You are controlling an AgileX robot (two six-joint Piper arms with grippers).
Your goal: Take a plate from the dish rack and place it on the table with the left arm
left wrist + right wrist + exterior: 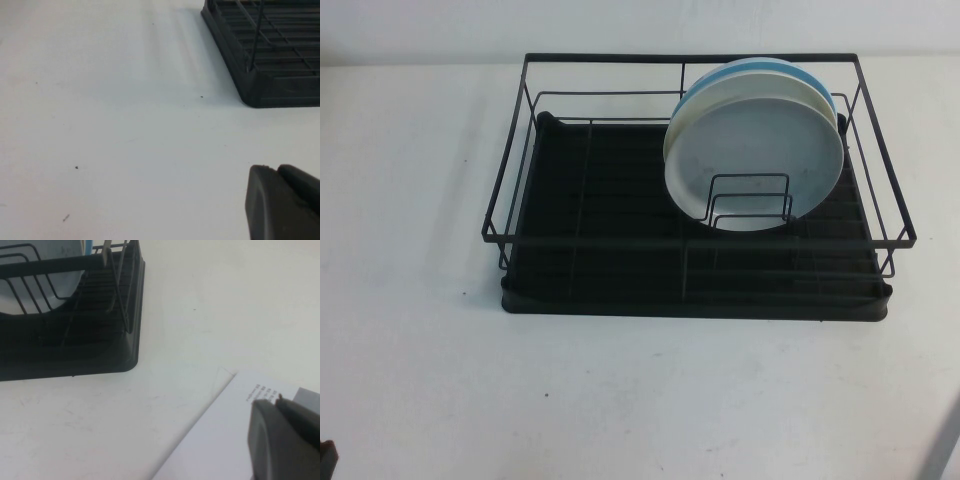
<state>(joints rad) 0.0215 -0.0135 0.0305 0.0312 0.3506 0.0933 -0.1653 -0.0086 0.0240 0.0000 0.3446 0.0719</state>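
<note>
The pale grey-blue plate (pixel 755 150) stands on edge at the right rear of the black wire dish rack (pixel 510 190), frontmost of three leaning plates. A cream plate (pixel 672 135) and a blue-rimmed plate (pixel 720 75) stand behind it. My left gripper (pixel 275 169) is shut and empty, low over the white table (pixel 420 350) short of the rack's near left corner (pixel 260 85). Only a dark sliver of the left arm (pixel 326 458) shows in the high view. My right gripper (pixel 276 400) is shut and empty, near the rack's right corner (pixel 125 340).
A white printed sheet of paper (pixel 215 440) lies on the table under the right gripper. Low wire dividers (pixel 750 200) stand in front of the plates. The rack's left half holds nothing. Bare table lies in front of and left of the rack.
</note>
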